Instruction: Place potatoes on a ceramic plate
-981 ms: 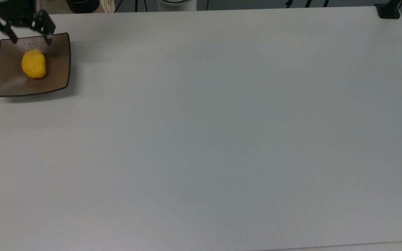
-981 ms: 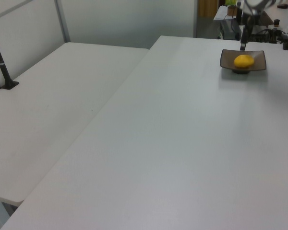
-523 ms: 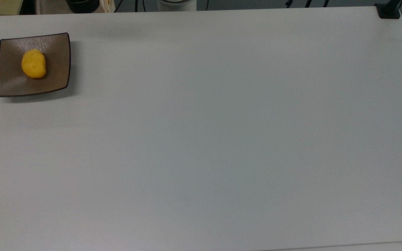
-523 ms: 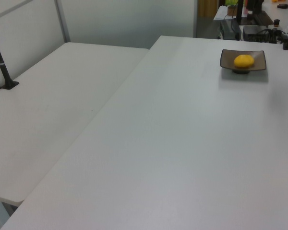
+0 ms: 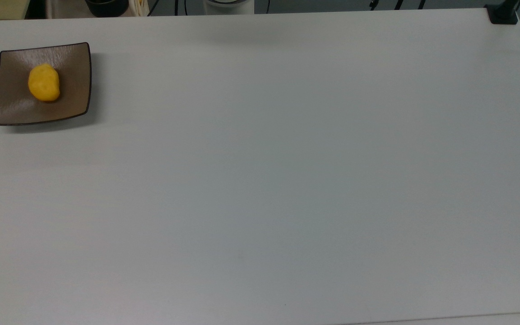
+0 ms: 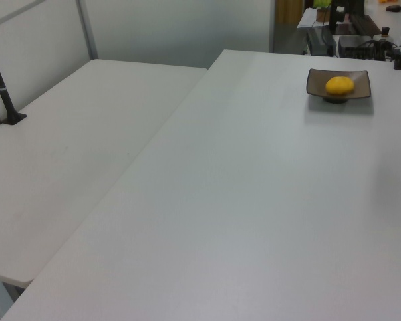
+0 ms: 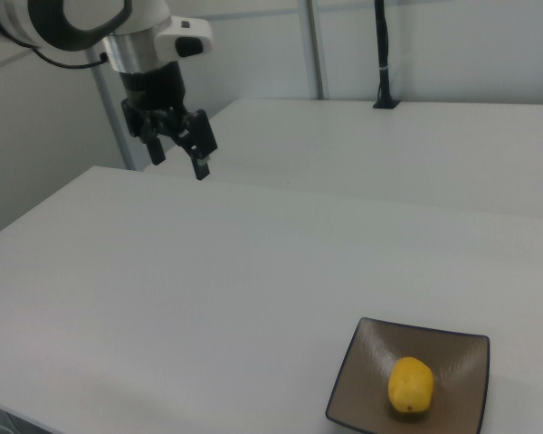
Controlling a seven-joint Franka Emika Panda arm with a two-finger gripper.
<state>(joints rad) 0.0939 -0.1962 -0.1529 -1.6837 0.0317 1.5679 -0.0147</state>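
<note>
Potato (image 5: 44, 82): resting mid ceramic plate (image 5: 74, 67), near counter (image 5: 287, 180) corner.
Hand (image 7: 176, 147): fingers apart, empty, well clear.
Risk: rounded potato could roll if the plate gets bumped.

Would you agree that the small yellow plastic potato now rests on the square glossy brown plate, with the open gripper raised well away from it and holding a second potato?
Not quite: the gripper holds nothing; the right view shows it open and empty, high above the white table. The rest stands: the small yellow plastic potato rests on the square glossy brown plate, far from the gripper.
</note>
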